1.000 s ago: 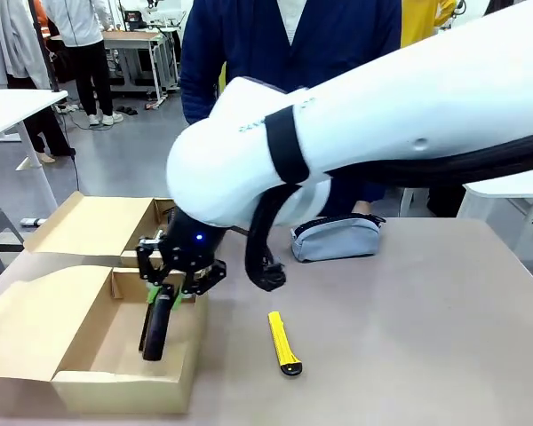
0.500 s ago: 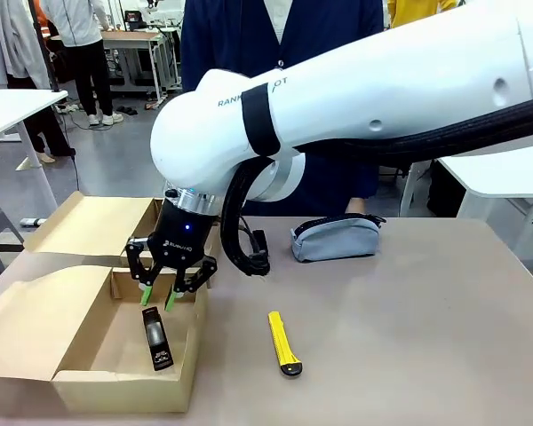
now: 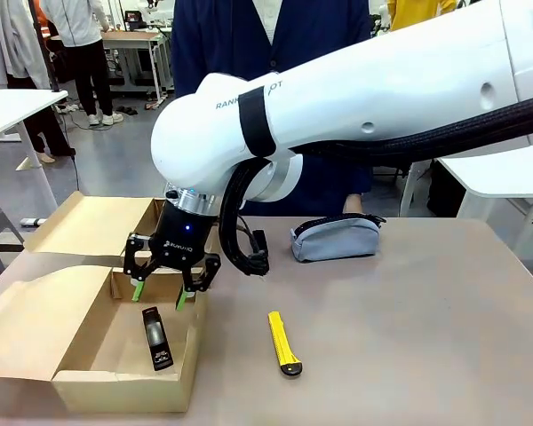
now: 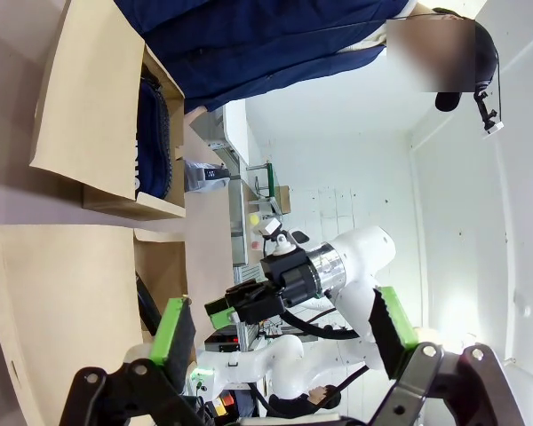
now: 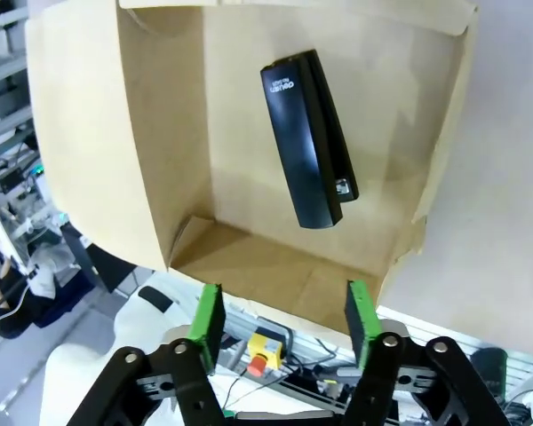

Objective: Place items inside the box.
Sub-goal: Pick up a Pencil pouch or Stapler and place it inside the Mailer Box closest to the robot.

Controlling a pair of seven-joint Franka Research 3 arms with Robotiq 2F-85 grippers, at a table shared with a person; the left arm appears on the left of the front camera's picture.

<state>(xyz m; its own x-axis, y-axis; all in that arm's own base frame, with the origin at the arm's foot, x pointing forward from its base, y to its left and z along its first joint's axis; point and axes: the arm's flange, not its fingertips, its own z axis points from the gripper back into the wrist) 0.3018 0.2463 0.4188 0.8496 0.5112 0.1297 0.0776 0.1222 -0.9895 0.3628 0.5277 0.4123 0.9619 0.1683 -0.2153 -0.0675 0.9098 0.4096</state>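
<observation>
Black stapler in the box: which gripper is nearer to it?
Right. The right gripper hangs open just above the black stapler in the box; the left gripper is farther off to the left, outside the box.

Blk stapler [image 3: 156, 337] flat in open box [image 3: 115, 390]; yellow utility knife [image 3: 283, 343] & grey-blue zip pouch [image 3: 335, 238] on table [image 3: 409, 337].

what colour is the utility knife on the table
The utility knife is yellow; front view shows it best.

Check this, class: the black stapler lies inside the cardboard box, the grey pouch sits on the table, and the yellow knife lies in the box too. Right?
No. The front view shows the yellow knife on the table, outside the cardboard box. The black stapler is inside it and the grey pouch sits on the table.
</observation>
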